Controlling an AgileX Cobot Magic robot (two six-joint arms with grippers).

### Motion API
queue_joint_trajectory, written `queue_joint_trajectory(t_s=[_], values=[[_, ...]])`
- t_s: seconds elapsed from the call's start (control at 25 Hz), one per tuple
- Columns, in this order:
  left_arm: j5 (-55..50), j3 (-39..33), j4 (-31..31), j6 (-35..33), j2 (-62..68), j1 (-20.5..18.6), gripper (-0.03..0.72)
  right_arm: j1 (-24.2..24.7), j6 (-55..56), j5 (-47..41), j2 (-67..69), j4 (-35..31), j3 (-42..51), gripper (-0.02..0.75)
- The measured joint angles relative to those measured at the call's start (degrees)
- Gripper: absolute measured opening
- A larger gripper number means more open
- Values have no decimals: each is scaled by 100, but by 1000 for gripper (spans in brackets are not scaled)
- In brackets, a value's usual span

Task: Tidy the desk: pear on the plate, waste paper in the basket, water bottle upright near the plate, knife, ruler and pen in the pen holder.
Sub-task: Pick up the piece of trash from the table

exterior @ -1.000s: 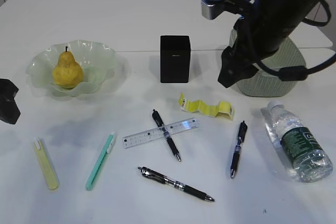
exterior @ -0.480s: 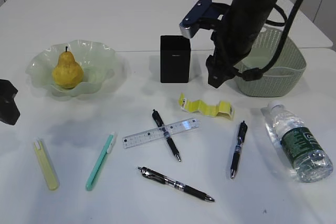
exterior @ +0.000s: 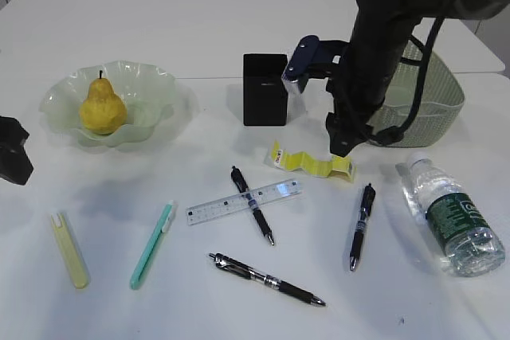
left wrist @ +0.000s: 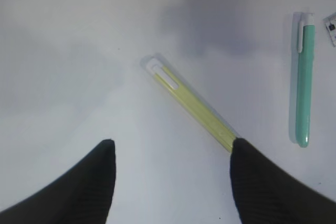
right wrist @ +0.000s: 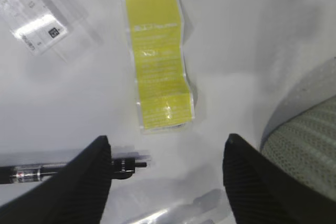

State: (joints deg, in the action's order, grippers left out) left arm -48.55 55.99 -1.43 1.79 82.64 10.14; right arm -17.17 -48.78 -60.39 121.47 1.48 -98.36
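Observation:
My right gripper (exterior: 340, 142) (right wrist: 168, 140) hangs open just above the yellow waste paper (exterior: 311, 163) (right wrist: 157, 61), at the strip's end nearest the basket (exterior: 434, 97). The pear (exterior: 101, 109) sits in the plate (exterior: 151, 85). Near the right edge the water bottle (exterior: 454, 216) lies on its side. The ruler (exterior: 243, 201) rests across a black pen (exterior: 253, 205), in front of the pen holder (exterior: 265, 89). My left gripper (exterior: 12, 161) (left wrist: 172, 142) stands open over bare desk, beside a yellow knife (left wrist: 191, 106) and a green knife (left wrist: 303, 80).
Two more black pens lie on the desk, one at the front (exterior: 267, 279) and one by the bottle (exterior: 360, 224). The basket wall (right wrist: 310, 145) is close on the right gripper's right. The desk's back edge runs behind the pen holder.
The right arm has come down toward the waste paper, still open. The left gripper has hardly moved.

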Motion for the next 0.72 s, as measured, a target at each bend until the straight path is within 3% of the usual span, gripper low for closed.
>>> queue_joint_trajectory(t_s=[0.24, 0.72], values=[[11, 0, 0, 0, 0, 4, 475, 135, -146, 130, 150, -32, -2, 546], [105, 0, 0, -4, -3, 13, 475, 135, -300, 241, 509, -56, -2, 578]])
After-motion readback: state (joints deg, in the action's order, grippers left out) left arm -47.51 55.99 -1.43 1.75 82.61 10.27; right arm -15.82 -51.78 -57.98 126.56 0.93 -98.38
